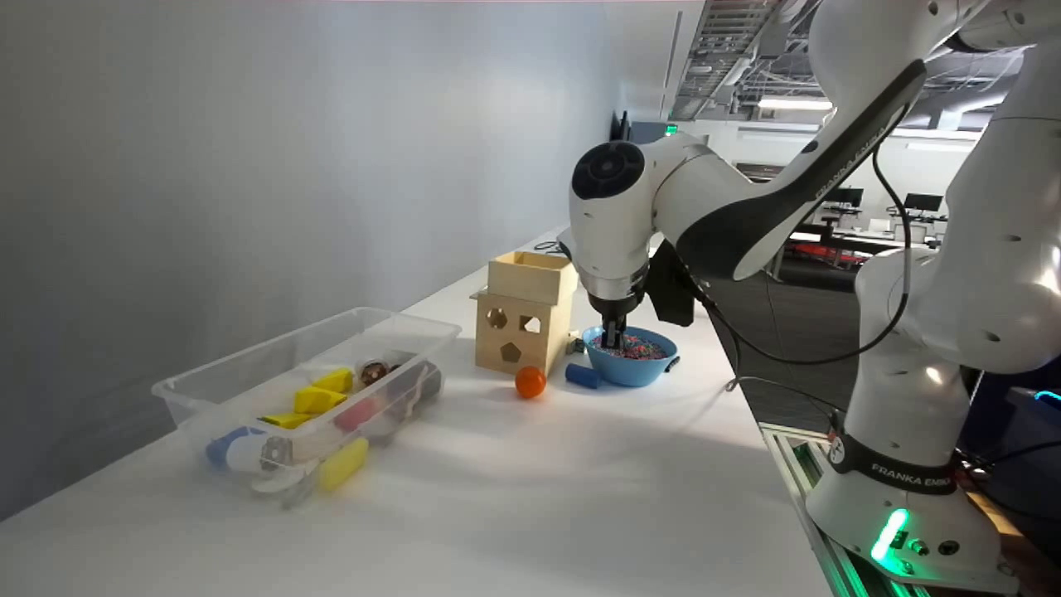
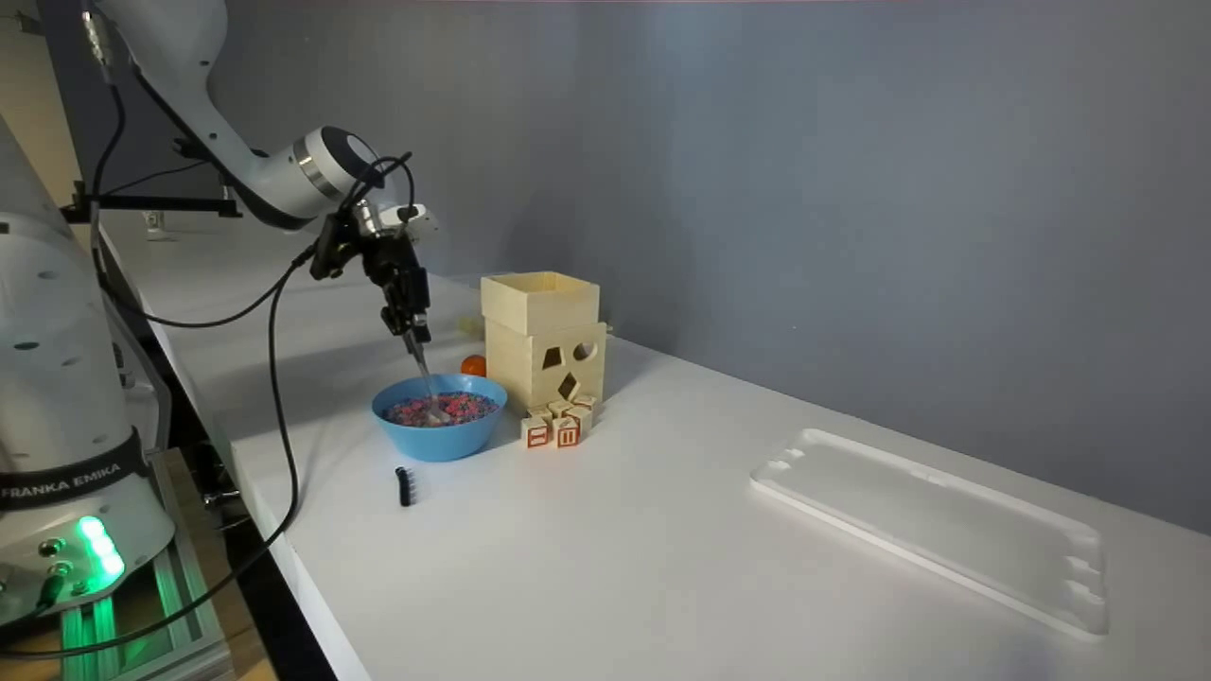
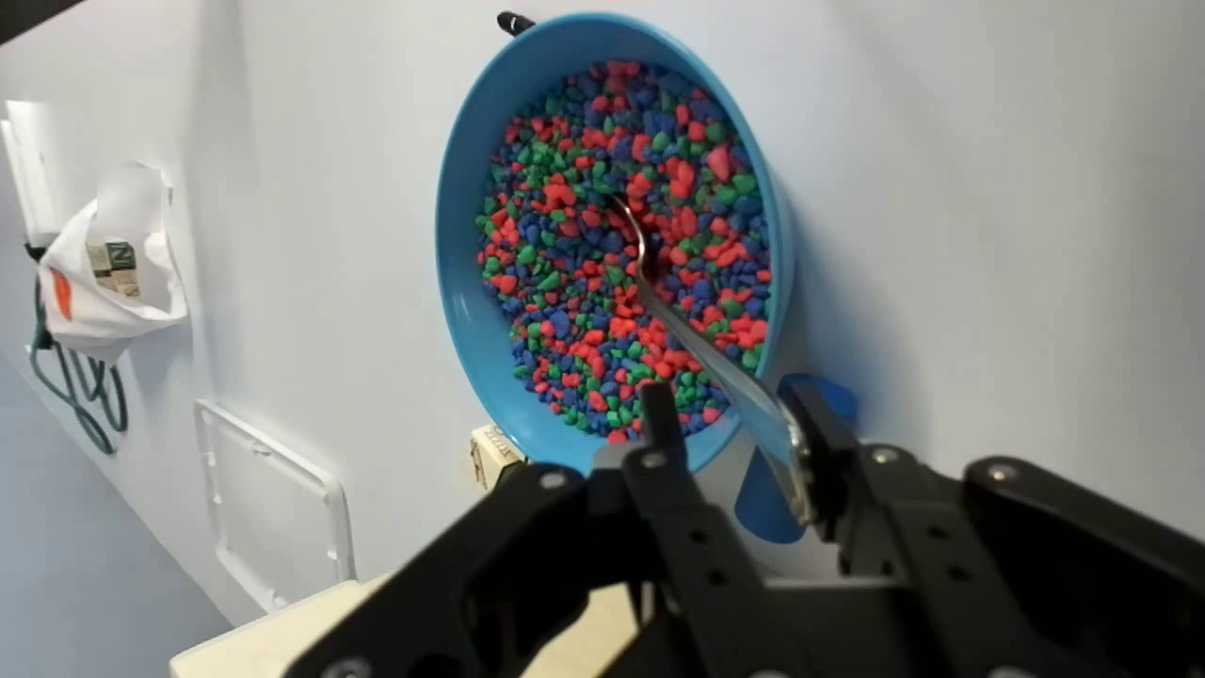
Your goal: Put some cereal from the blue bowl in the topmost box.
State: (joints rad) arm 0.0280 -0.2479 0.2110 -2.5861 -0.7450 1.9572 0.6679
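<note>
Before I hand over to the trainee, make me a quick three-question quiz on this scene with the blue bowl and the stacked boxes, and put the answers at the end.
1. Fill in the blank: the cereal in the blue bowl is a mix of blue, green and ____ bits.
2. True or false: the topmost box sits on a box with cut-out holes.
3. In the wrist view, how do the jaws of the gripper stand?
A: pressed together
B: apart
C: hidden from view

Key: 1, red; 2, true; 3, B.
</note>
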